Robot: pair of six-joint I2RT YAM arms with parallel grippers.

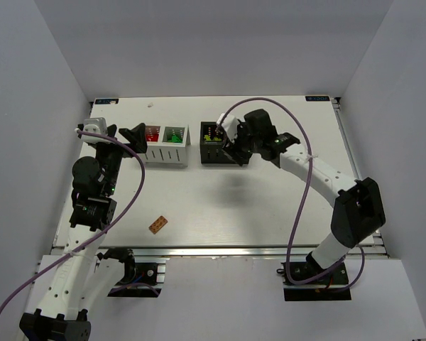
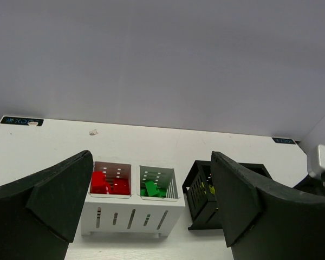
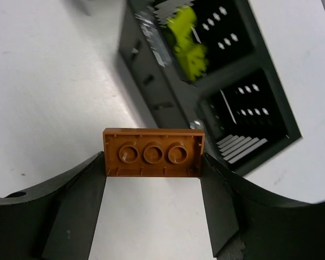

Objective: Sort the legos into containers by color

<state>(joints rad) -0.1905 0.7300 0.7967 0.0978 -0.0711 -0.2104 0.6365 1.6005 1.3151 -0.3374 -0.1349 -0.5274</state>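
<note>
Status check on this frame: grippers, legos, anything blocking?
Left gripper open, empty, facing white container. Right gripper shut on brown-orange lego beside black container. Loose lego on table. Nothing blocking.

The right arm (image 1: 319,174) is stretched from its base up and to the left, bent at the elbow, so that the right gripper (image 3: 153,161) is held above the right side of the black box (image 1: 213,153). A brown brick (image 3: 153,151) is clamped by its short ends between the fingers (image 3: 70,206), underside toward the wrist. The left arm (image 1: 92,192) is folded upright well left of the box. The left gripper (image 1: 135,133) is pointed toward the box, its fingers (image 2: 54,200) spread wide and empty.
</note>
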